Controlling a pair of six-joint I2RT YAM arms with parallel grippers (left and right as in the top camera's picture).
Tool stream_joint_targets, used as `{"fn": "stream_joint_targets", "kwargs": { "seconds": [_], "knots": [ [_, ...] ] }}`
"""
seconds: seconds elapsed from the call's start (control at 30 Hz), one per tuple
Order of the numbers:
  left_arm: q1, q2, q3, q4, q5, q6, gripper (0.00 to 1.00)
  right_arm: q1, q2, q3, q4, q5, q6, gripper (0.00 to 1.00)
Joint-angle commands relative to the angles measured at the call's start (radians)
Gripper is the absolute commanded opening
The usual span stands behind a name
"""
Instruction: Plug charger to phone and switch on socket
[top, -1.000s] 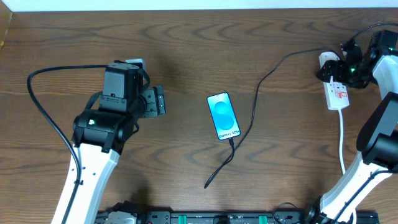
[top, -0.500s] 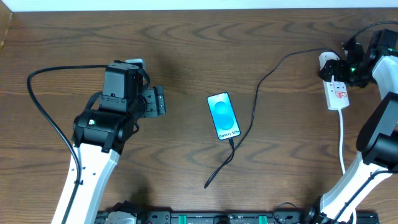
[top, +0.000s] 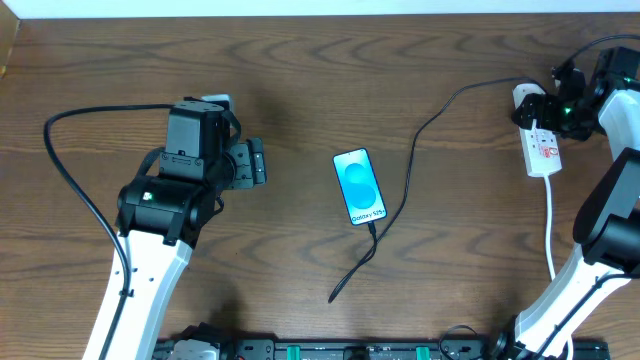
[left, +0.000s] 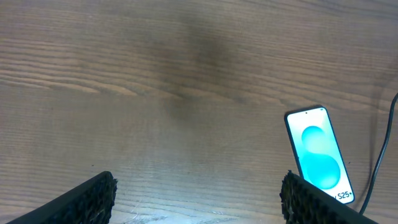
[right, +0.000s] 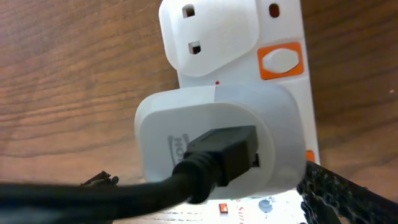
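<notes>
The phone (top: 358, 187) lies screen up at the table's middle; it also shows in the left wrist view (left: 318, 155). The charger cable (top: 408, 175) runs from the white adapter (right: 217, 143) on the socket (top: 545, 155), curves past the phone's near end, and its tip is plugged into the phone. My right gripper (top: 540, 108) is open, its fingers (right: 205, 196) on either side of the adapter. An orange switch (right: 281, 61) sits beside it. My left gripper (top: 255, 162) is open and empty (left: 199, 208), left of the phone.
The socket's white cord (top: 551, 225) runs toward the front edge at the right. A second white plug cover (right: 208, 34) sits on the strip beyond the adapter. The left arm's thick black cable (top: 70, 170) loops over the left side.
My right gripper has barely moved over the socket end. The left arm, phone and cable have not moved.
</notes>
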Motion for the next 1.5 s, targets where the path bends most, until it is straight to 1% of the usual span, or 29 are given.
{"fn": "stream_joint_targets", "kwargs": {
  "seconds": [0.0, 0.53, 0.77, 1.0, 1.47],
  "knots": [
    [0.000, 0.001, 0.005, -0.003, -0.012, 0.010, 0.84, 0.005, -0.013, -0.008, -0.009, -0.042, 0.026, 0.91],
    [0.000, 0.001, 0.005, -0.003, -0.012, 0.010, 0.85, 0.005, -0.013, -0.009, -0.012, -0.086, 0.027, 0.90],
    [0.000, 0.001, 0.005, -0.003, -0.012, 0.010, 0.84, 0.005, -0.013, -0.049, 0.018, -0.090, 0.052, 0.90],
    [0.000, 0.001, 0.005, -0.003, -0.012, 0.010, 0.84, 0.004, -0.013, -0.117, 0.051, -0.139, 0.072, 0.89],
    [0.000, 0.001, 0.005, -0.003, -0.012, 0.010, 0.85, 0.004, -0.013, -0.125, 0.052, -0.164, 0.079, 0.88]
  ]
}}
